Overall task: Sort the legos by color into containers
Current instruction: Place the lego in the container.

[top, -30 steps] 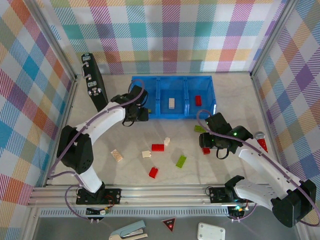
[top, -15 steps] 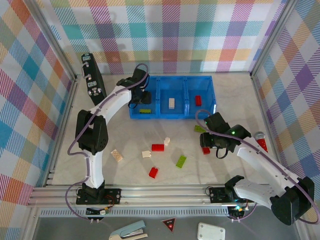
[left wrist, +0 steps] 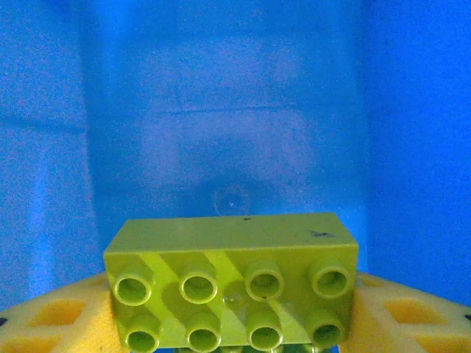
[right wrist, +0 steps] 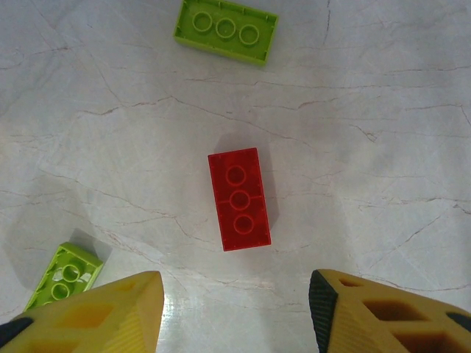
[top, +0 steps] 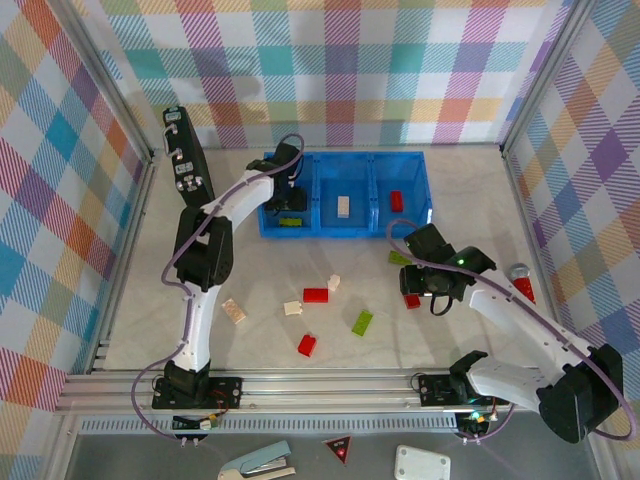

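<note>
the long bright blue plastic tray of three compartments lay under the left pincer, which hung in the end compartment, its yellow fingers clamped on the ends of a lime green plastic brick. the right pincer stood over the pale marbled table, jaws spread and touching nothing. a small red rectangular brick lay just ahead of its fingertips. another lime green brick lay farther ahead, and a third just beside one finger.
</note>
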Available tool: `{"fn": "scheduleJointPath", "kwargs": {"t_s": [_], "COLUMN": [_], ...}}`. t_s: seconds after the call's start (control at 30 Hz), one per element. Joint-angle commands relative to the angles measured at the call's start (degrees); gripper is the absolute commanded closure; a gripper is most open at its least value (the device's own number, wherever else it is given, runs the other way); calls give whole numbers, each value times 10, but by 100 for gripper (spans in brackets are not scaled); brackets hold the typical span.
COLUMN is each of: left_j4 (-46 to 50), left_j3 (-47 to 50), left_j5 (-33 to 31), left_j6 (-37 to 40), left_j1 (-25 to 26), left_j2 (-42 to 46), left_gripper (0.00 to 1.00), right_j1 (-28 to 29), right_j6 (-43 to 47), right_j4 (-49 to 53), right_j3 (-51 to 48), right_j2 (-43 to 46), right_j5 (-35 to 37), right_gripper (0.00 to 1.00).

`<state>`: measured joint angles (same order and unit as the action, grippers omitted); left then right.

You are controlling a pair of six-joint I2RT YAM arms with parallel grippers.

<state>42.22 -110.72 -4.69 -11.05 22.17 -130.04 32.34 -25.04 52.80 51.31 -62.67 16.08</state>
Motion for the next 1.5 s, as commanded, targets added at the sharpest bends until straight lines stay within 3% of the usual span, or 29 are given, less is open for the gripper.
{"fn": "scheduleJointPath", "kwargs": {"t_s": [0.0,0.63,1.47], "left_j4": [-12,-17,-2], "left_j3": [-15,-28,4], "left_j5": [15,33,45], "left_j6": [3,-9,-11], "left_j1": [-6,-6,-6], "left_j2": [-19,-59,51], "left_gripper": [40,33,28], "right_j1": [4,4,4], "right_j6": [-8,-8,12], "right_j4": [15,19,11], "right_j3": [-1,2,24], "right_j2": [-6,-22,-38], "right_j5": [10,12,11], "right_gripper": [44,44,43]}}
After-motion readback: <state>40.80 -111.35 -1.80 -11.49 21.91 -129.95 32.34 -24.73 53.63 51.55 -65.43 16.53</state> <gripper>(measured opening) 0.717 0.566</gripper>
